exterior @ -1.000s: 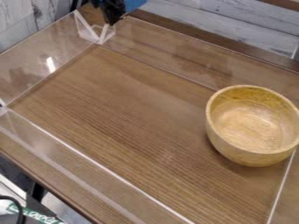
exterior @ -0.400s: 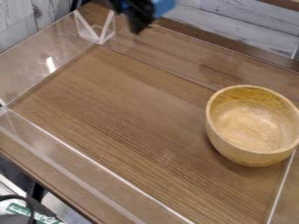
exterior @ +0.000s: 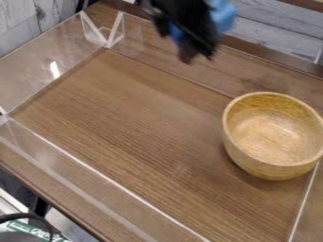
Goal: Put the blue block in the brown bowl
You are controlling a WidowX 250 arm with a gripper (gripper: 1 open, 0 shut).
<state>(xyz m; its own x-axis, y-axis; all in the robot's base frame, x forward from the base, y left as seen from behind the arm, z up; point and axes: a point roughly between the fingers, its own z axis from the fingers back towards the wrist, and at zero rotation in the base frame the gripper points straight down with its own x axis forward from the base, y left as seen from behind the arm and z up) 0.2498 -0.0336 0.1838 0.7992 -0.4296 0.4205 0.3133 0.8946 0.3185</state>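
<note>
Up and left of the brown bowl (exterior: 274, 135), well apart from it: end effector (exterior: 192, 45), dark, blurred, raised above the counter (exterior: 127, 123), clamped tight on the blue block (exterior: 222, 14), whose blue shows at its upper right side. Bowl: round, light wood, upright on the counter at the right side. Left of the bowl: bare wood-grain surface inside a clear wall (exterior: 51, 71).

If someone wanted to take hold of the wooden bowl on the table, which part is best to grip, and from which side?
Grip the thick rim of the brown bowl, coming from above. The bowl stands upright with its opening up and nothing in it, so one jaw can go inside and one outside the wall. It looks too wide to grip across. The rim nearer the table's middle is probably easiest, since a clear wall runs close behind the far side.
</note>
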